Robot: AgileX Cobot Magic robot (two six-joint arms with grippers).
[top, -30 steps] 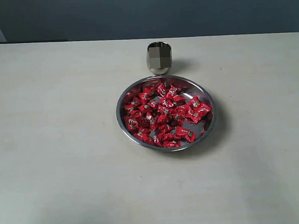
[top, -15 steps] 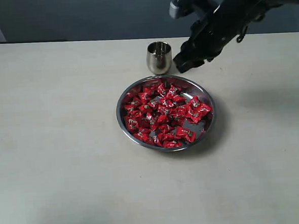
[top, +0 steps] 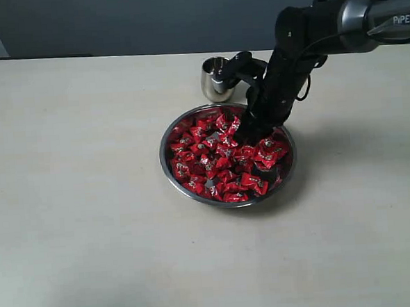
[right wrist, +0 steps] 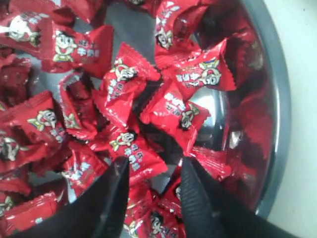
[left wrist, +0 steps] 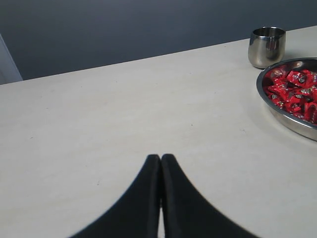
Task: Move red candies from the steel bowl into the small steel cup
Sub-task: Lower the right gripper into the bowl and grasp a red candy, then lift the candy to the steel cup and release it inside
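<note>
One wide, shallow steel bowl (left wrist: 290,123), shiny and low-rimmed, heaped with dozens of crinkly, twist-ended red candies (top: 212,160), too many to count! One rounded small steel cup (top: 214,80) sits just behind it, toward the tabletop's far edge. Right gripper (right wrist: 153,168) is down in the bowl, jaws spread, tips among the candies, nothing pinched. Left gripper (left wrist: 160,159) is pressed closed, empty.

Candies (top: 219,163), red-wrapped with twisted ends, were heaped loose in the bowl (top: 163,156), a wide, shallow steel dish sitting level. The cup (top: 212,82), small shiny steel, stood upright just beside the bowl's rim.
</note>
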